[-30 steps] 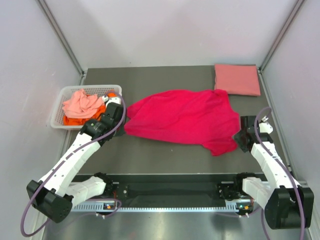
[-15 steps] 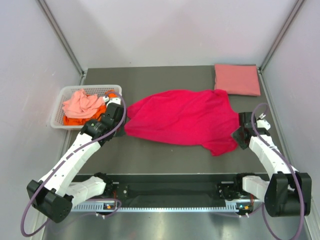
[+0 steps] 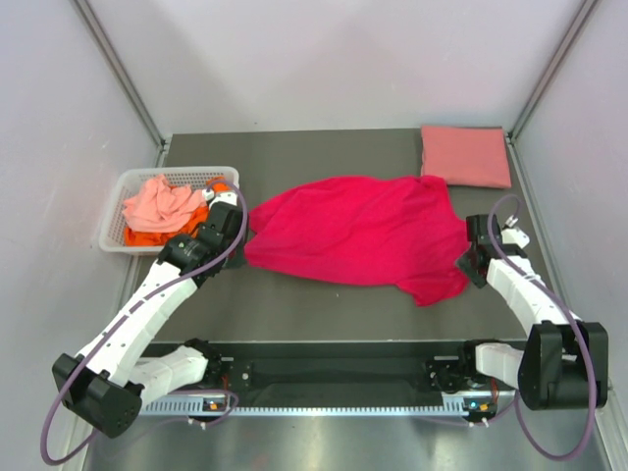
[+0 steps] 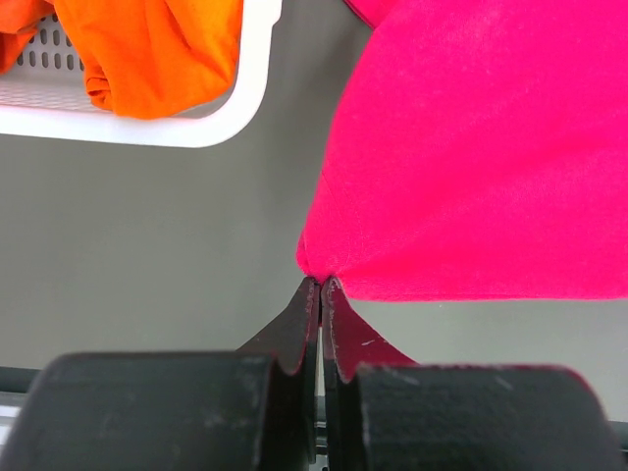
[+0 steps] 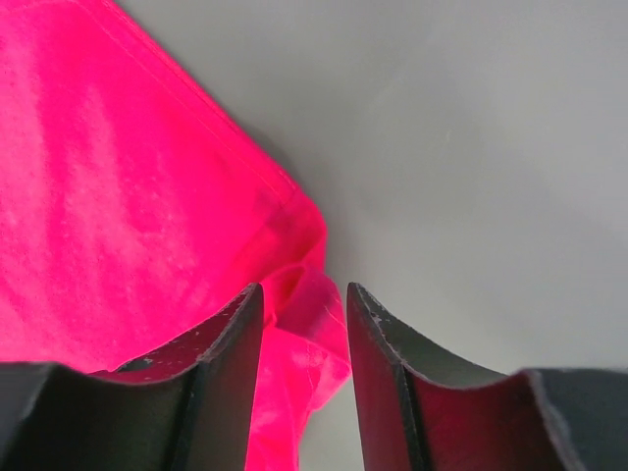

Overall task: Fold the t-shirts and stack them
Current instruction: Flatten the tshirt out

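A plain bright magenta-red shirt is seen at the centre of the dark grey bench. A plain salmon-pink shirt is seen at one o'clock. At nine o'clock, a white slotted basket is filled with a pale coral shirt and an orange shirt. The left hand and right hand are finished in black.

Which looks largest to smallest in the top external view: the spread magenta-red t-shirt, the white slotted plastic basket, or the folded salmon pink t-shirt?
1. The spread magenta-red t-shirt, clearly largest.
2. The white slotted plastic basket.
3. The folded salmon pink t-shirt, smallest. It lies farther from the camera, so how far it trails the basket is unsure.
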You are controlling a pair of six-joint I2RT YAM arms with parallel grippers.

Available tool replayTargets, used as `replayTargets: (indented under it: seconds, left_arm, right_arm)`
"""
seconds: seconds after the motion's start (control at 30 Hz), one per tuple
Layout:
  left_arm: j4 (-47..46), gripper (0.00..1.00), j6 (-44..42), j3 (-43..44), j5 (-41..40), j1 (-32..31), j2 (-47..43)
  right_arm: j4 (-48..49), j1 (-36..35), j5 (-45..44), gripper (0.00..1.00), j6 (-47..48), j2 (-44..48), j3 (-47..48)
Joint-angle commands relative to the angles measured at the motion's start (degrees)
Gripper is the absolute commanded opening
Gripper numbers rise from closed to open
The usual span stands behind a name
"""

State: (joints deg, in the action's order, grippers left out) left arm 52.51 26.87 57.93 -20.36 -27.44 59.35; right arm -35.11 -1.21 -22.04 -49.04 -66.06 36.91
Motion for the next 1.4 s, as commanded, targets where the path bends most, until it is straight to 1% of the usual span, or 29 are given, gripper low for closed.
replayTargets:
  seconds: [0.0, 0.17, 0.53, 0.77, 0.83, 0.87, 0.93, 1.1, 1.37]
  left_arm:
    - [-1.71, 0.0, -0.59, -0.01, 0.06, 0.02, -1.52]
    - [-1.62, 0.0, -0.59, 0.08, 0.06, 0.02, -1.78]
    - [-1.53, 0.0, -0.68, 0.08, 0.23, 0.02, -1.79]
    - [-1.45, 0.0, -0.68, 0.08, 0.32, 0.02, -2.05]
    - [-1.36, 0.0, -0.68, 0.16, 0.5, 0.02, -2.14]
    - [-1.36, 0.0, -0.68, 0.16, 0.5, 0.02, -2.14]
    - [-1.36, 0.0, -0.68, 0.16, 0.58, 0.02, -2.22]
    - [-1.18, 0.0, -0.68, 0.25, 0.58, 0.02, -2.49]
    - [-1.01, 0.0, -0.68, 0.43, 0.5, 0.02, -2.66]
  right_arm:
    - [3.03, 0.77, -1.87, 0.4, 3.42, -1.43, 3.17]
    - [4.87, 0.77, -0.37, 0.37, 4.74, -2.32, 3.0]
    - [4.35, 0.77, 1.39, 0.36, 5.0, -0.91, 1.86]
    - [3.3, 0.77, 1.21, 0.32, 4.65, 0.06, 1.5]
    - [2.95, 0.77, 1.21, 0.32, 4.65, -0.12, 1.68]
    - [2.51, 0.77, 1.13, 0.35, 4.56, -0.21, 1.59]
    - [2.24, 0.77, 1.21, 0.37, 4.56, -0.38, 1.68]
    - [1.72, 0.77, 1.65, 0.37, 4.65, -1.43, 1.59]
    - [1.72, 0.77, 1.39, 0.27, 4.74, -1.0, 1.24]
